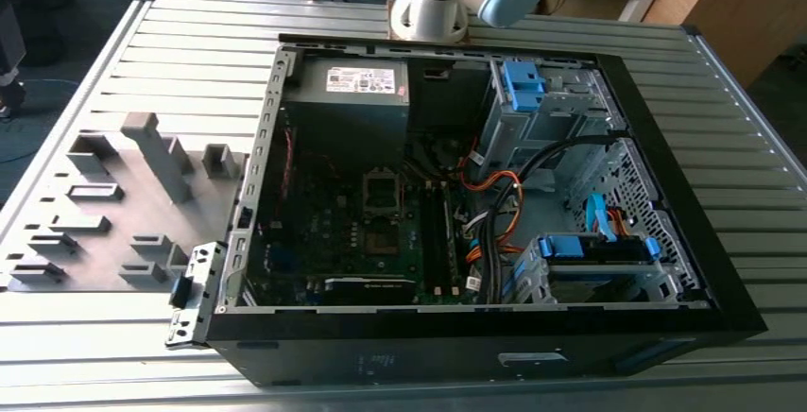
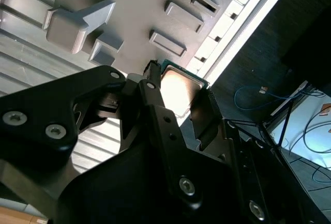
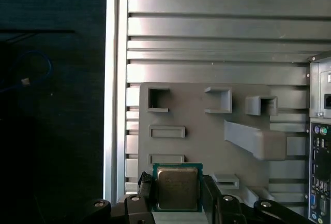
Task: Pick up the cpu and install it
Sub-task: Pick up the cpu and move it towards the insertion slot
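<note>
Slatted table (image 3: pixel 207 27) below, claw (image 3: pixel 177 189) around cpu (image 3: pixel 177 182)

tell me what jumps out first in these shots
The open black computer case dominates the exterior view, lying on its side with its insides bare on a ribbed metal table. In the first wrist view the gripper is shut on the cpu, its silver top showing. Behind it is a grey holder plate, which lies to the exterior view's left of the case.
</note>
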`<action>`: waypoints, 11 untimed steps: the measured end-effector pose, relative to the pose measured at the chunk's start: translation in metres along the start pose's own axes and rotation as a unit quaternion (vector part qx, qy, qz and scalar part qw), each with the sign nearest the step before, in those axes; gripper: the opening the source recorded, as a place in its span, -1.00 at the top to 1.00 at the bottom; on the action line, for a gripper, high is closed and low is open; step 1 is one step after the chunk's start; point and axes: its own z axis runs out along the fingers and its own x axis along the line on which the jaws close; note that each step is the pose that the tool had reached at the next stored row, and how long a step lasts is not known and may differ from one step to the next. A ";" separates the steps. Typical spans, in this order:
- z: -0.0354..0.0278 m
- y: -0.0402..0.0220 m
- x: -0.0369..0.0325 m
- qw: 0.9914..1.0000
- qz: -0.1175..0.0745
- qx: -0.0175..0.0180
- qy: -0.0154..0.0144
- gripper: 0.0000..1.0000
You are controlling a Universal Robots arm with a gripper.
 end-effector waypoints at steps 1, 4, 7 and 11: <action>0.0000 0.0000 0.0000 1.000 0.000 0.000 0.000 0.06; -0.0002 0.0000 0.0000 1.000 0.000 0.000 0.000 0.06; -0.0002 0.0000 0.0000 1.000 0.000 0.000 0.000 0.06; -0.0003 0.0000 -0.0001 1.000 0.000 0.000 0.000 0.06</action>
